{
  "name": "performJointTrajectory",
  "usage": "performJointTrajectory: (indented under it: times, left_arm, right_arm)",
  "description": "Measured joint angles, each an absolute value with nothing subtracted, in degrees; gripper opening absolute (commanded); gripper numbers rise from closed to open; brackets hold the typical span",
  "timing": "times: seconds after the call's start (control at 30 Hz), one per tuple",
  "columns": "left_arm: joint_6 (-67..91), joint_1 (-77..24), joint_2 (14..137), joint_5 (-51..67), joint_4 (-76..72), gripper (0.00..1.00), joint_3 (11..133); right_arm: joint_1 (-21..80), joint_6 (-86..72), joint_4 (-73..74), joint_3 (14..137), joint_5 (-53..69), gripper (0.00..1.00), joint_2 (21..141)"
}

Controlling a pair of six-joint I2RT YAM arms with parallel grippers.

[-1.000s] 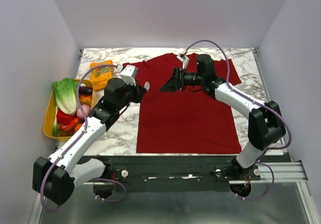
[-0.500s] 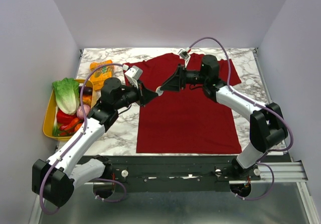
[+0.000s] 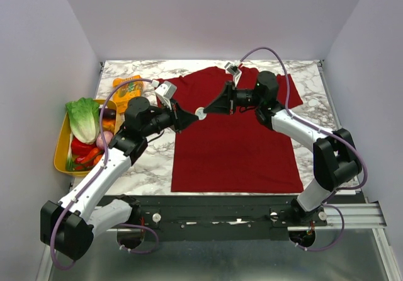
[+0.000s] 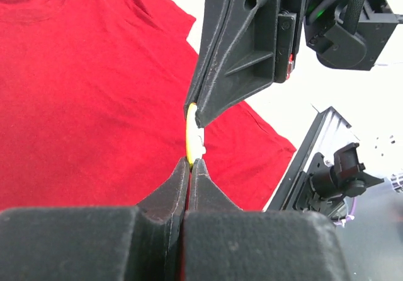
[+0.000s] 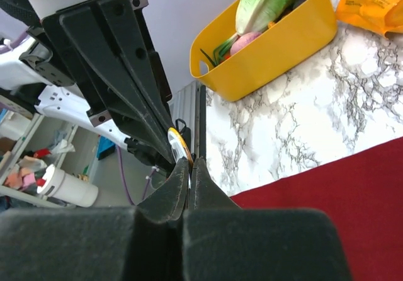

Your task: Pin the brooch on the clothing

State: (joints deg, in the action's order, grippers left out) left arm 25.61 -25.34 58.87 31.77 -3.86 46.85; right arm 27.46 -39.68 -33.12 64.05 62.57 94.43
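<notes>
The brooch (image 3: 199,112), a tiny round badge with a yellow face and a whitish back, hangs in the air over the left part of the clothing (image 3: 236,149), a dark red T-shirt spread flat on the table. My left gripper (image 3: 194,115) is shut on one edge of the brooch (image 4: 193,136). From the opposite side my right gripper (image 3: 205,110) is shut on its other edge (image 5: 177,145). The two sets of fingertips nearly touch. In the left wrist view the right gripper (image 4: 196,113) pinches the badge from above, over the red shirt (image 4: 82,92).
A yellow basket (image 3: 62,143) of lettuce and other vegetables stands at the table's left edge. An orange snack packet (image 3: 128,92) lies behind it. White marble table (image 3: 151,161) shows between basket and shirt. Both arms reach inward over the shirt's left side.
My right gripper was open and has shut on the brooch. The left gripper has moved toward the right one and they now meet at the badge, which the left one has held throughout.
</notes>
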Motion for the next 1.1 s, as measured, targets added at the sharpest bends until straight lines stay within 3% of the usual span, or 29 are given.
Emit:
performJointTrajectory:
  times: [0.07, 0.2, 0.33, 0.37, 0.5, 0.67, 0.73, 0.77, 0.83, 0.9, 0.93, 1.0, 1.07, 1.1]
  left_arm:
    - [25.87, -25.34, 58.85, 31.83, -3.99, 0.37, 46.85]
    - [26.13, -25.34, 58.96, 32.25, -4.97, 0.4, 46.85]
    - [26.52, -25.32, 59.79, 33.23, -6.92, 0.26, 46.83]
    - [26.57, -25.32, 60.03, 33.32, -7.27, 0.17, 46.83]
    - [27.49, -25.06, 60.73, 33.71, -7.86, 0.01, 46.83]
    - [27.94, -24.91, 60.71, 33.71, -8.08, 0.0, 46.83]
    - [27.94, -24.86, 60.62, 33.71, -8.05, 0.0, 46.83]
    - [27.94, -24.86, 60.53, 33.71, -8.05, 0.0, 46.83]
    - [27.92, -24.86, 60.29, 33.93, -8.12, 0.0, 46.83]
    - [27.9, -24.88, 60.12, 34.2, -8.36, 0.0, 46.83]
    - [27.92, -24.88, 60.1, 34.41, -8.6, 0.0, 46.83]
    - [27.94, -24.86, 60.07, 34.85, -8.88, 0.0, 46.83]
    - [27.97, -24.88, 60.07, 35.57, -9.04, 0.0, 46.83]
    - [28.03, -24.86, 60.07, 35.9, -9.08, 0.0, 46.83]
  right_arm:
    - [27.4, -40.07, -34.13, 63.7, 62.7, 0.01, 94.43]
    - [27.44, -41.54, -36.1, 62.7, 62.92, 0.01, 94.43]
    - [27.53, -42.46, -37.41, 62.59, 62.96, 0.01, 94.43]
    - [27.53, -42.59, -37.78, 62.52, 62.98, 0.01, 94.43]
    - [27.46, -43.07, -38.74, 62.19, 63.29, 0.01, 94.43]
    - [27.46, -43.07, -39.59, 62.13, 63.37, 0.01, 94.43]
    - [27.46, -43.09, -39.7, 62.13, 63.42, 0.12, 94.43]
    - [27.46, -43.22, -39.88, 62.13, 63.51, 0.27, 94.43]
    - [27.49, -44.38, -40.77, 62.13, 63.77, 0.42, 94.43]
    - [27.49, -46.15, -42.72, 62.04, 63.96, 0.44, 94.52]
    - [27.49, -47.0, -44.14, 61.91, 64.05, 0.43, 94.63]
    - [27.55, -48.97, -46.96, 61.8, 64.45, 0.13, 94.98]
    - [27.64, -50.74, -49.67, 61.76, 64.79, 0.01, 95.66]
    - [27.64, -51.88, -50.78, 61.73, 65.14, 0.01, 96.03]
